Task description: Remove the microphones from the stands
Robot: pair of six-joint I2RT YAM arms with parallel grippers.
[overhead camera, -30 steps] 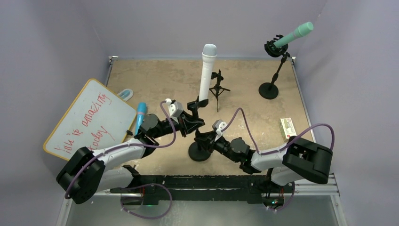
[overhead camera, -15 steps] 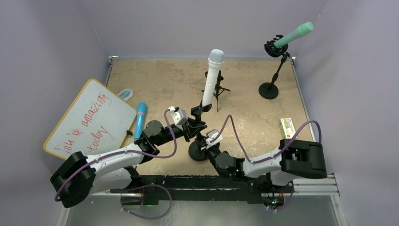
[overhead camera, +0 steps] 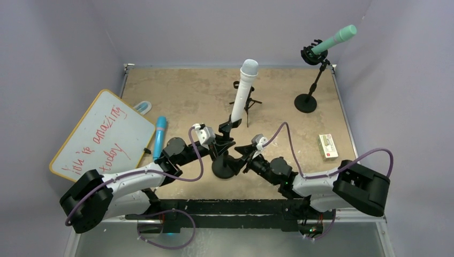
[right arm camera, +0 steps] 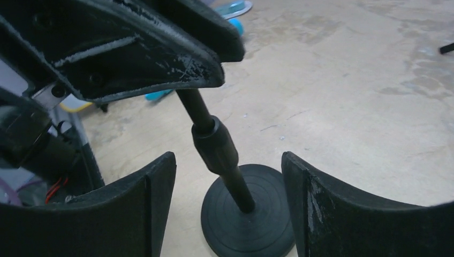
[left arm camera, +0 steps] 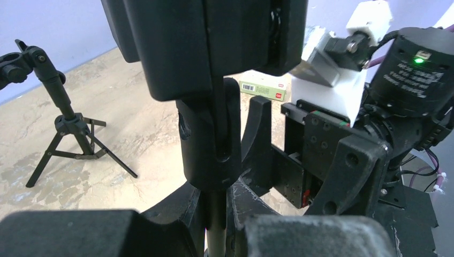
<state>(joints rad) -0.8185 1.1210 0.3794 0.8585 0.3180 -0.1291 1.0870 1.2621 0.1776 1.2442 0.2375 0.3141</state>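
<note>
The white microphone sits tilted in the clip of the stand; the left gripper seems pinched narrow on the pole just below; the right gripper gapes wide, its fingers flanking the lower pole without touching.

Bright, even, diffuse light, faint shadows, left claw fingers blurred up close.
</note>
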